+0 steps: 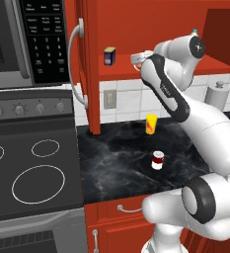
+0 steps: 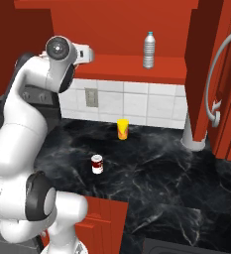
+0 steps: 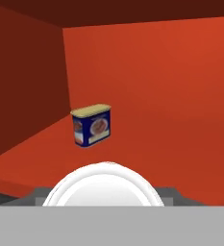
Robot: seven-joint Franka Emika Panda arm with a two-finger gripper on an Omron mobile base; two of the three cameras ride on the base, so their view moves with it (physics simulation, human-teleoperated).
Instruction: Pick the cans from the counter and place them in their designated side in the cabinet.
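Note:
My gripper (image 1: 138,60) is up at the red cabinet's shelf (image 1: 124,70), on its left side, shut on a can (image 3: 103,185). The can's pale round top fills the bottom middle of the hand view, and the fingers are hidden beside it. Just behind it on the shelf stands a small blue-and-yellow box (image 3: 91,126). The other can (image 1: 158,160), dark red with a white lower band, stands upright on the black marble counter (image 1: 111,163) below the arm. It also shows in the right base view as the can (image 2: 97,164), near the counter's front.
A yellow-orange cup (image 1: 151,124) stands on the counter near the tiled wall. A clear water bottle (image 2: 148,50) is on the right side of the shelf. The open cabinet doors with curved silver handles (image 1: 76,64) flank the shelf. The stovetop (image 1: 32,170) lies to the left.

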